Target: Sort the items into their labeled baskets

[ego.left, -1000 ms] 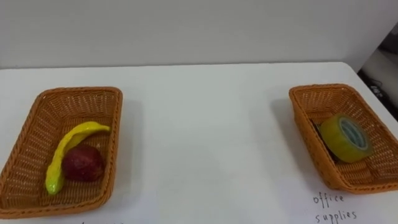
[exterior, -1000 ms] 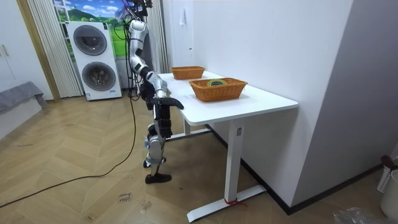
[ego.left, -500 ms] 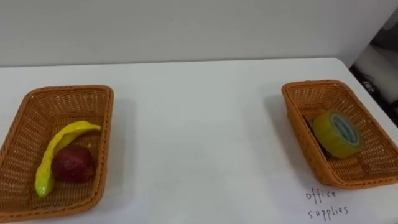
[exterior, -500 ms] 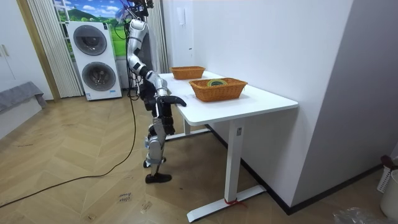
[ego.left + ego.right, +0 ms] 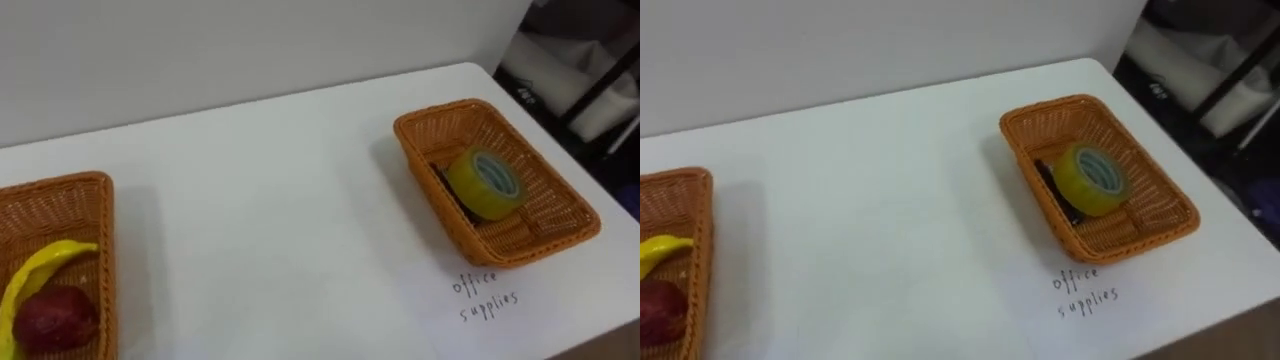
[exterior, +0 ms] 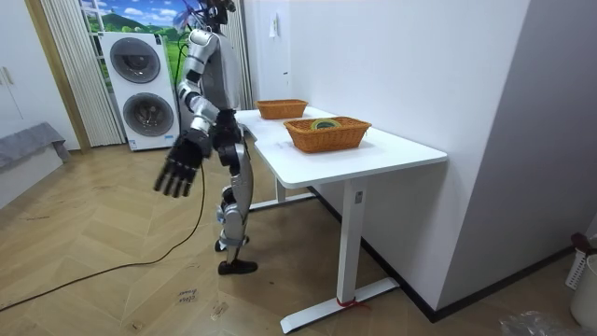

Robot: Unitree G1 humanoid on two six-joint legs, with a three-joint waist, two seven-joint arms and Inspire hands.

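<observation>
The fruit basket [image 5: 104,250] stands on the white table at my far left. It holds a yellow banana [image 5: 35,272] and a dark red fruit [image 5: 55,320]. At the right stands the office supplies basket [image 5: 447,109], with a yellow tape roll [image 5: 487,183] leaning on a dark flat item [image 5: 447,188]. In the room view I stand at the table's long edge. My right hand [image 6: 177,170] hangs out over the floor toward the room view's left, away from the table, fingers spread and holding nothing.
A handwritten label [image 5: 487,297] lies on the table in front of the right basket. Both baskets [image 6: 326,133] sit near the wall side of the table [image 6: 373,154]. Stacked washing machines [image 6: 145,89] stand behind me. Dark equipment shows past the table's right end [image 5: 590,80].
The eye view has swung right, so both baskets shifted left in it. In the room view my right arm left the table edge and swung out toward the room view's left, hand spread.
</observation>
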